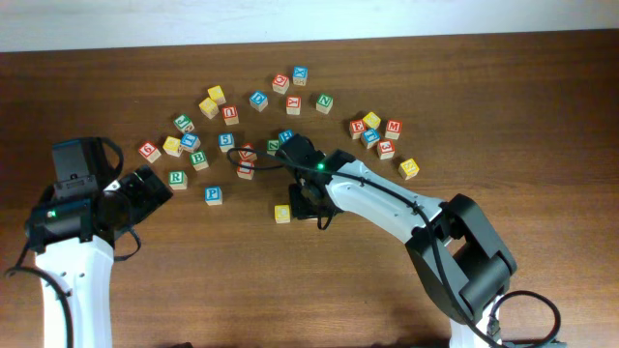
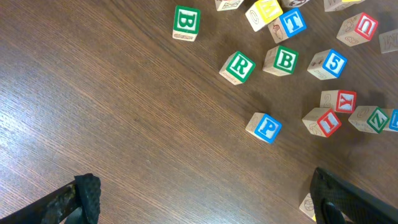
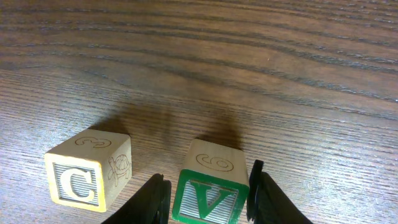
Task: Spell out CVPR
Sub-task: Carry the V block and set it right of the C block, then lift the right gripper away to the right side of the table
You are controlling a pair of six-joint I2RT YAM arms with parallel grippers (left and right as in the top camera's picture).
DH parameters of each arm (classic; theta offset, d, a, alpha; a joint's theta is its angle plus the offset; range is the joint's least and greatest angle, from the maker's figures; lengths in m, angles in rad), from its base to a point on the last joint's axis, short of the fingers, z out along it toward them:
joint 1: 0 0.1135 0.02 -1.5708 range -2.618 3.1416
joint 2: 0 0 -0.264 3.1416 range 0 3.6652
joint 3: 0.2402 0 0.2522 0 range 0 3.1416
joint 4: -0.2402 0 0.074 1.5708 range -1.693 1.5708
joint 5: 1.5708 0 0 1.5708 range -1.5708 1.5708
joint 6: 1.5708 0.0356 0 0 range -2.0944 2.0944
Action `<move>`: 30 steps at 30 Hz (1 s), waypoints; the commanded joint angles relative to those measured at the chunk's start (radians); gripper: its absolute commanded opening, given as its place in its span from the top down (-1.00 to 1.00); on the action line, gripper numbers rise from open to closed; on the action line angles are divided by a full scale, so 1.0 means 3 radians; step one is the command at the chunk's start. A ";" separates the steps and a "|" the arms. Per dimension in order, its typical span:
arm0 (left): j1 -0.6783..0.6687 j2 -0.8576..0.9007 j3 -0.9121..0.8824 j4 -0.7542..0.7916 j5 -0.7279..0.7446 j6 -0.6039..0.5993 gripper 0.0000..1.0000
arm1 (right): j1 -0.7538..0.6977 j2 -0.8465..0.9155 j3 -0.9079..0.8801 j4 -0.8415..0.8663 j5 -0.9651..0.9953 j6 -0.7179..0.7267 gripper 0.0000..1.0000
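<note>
My right gripper [image 3: 208,194] is shut on a green V block [image 3: 211,186] that sits low on the wood, just right of a yellow C block [image 3: 87,177] with a gap between them. In the overhead view the right gripper [image 1: 308,203] hides the V block, and the C block [image 1: 282,214] lies beside it. A blue P block [image 2: 267,126] [image 1: 213,194] and a green R block [image 2: 238,66] [image 1: 177,178] lie loose near my left gripper [image 2: 202,199] [image 1: 153,187], which is open, empty and hovering over bare wood.
Several other letter blocks are scattered across the back of the table, among them a green B block [image 2: 186,22], a blue 5 block [image 2: 328,64] and a cluster at the right [image 1: 382,135]. The right arm [image 1: 387,203] stretches across the middle.
</note>
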 commanded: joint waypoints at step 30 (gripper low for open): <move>0.0018 -0.0004 0.0033 0.0005 -0.0023 -0.0041 -0.98 | -0.0528 -0.0079 0.1233 -0.1081 0.0272 -0.0172 -0.14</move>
